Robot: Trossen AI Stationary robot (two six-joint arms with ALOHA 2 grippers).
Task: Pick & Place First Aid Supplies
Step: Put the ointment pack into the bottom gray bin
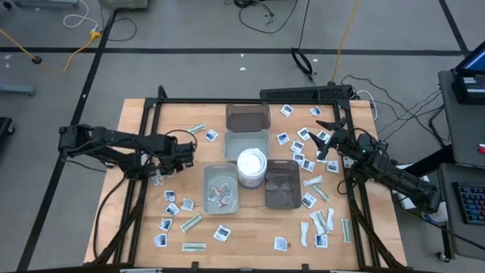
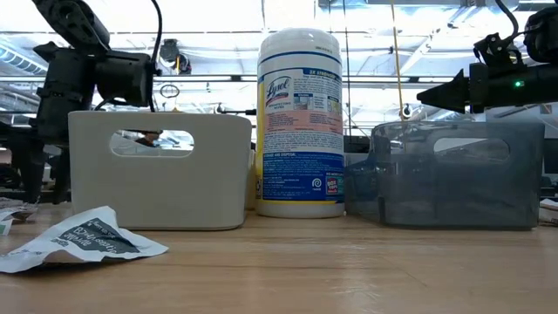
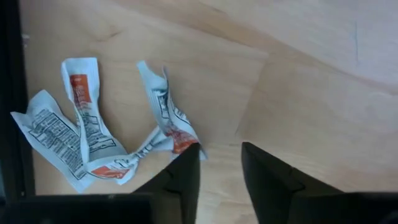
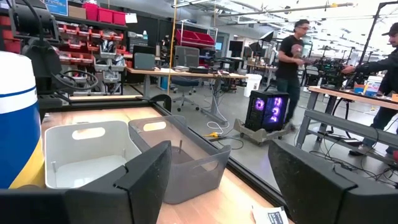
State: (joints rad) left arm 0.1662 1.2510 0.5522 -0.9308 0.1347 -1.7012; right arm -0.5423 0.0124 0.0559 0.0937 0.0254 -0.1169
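Note:
Small flat first aid packets lie scattered over the wooden table, for instance at the near left [image 1: 173, 208] and the far right [image 1: 303, 136]. My left gripper [image 1: 161, 173] points down just above the table at the left. Its fingers [image 3: 221, 149] stand apart over bare wood. Beside one finger lies a crumpled cluster of white packets with orange and black print [image 3: 93, 140]. My right gripper [image 1: 324, 135] waits level above the table's far right, open [image 4: 217, 180], with nothing between its fingers. My left gripper's one fingertip [image 3: 189, 155] stands right at the orange-printed end [image 3: 180, 140] of a crumpled packet that lies on the table. I cannot tell whether it touches it. Nothing is between the two fingers.
At the table's middle stand a round white tub [image 1: 251, 167], a pale grey tray [image 1: 246, 144], a dark tray [image 1: 248, 116] behind it, another pale grey tray [image 1: 221, 189] with a few packets and another dark tray [image 1: 281, 186]. People stand in the room beyond [image 4: 292, 50].

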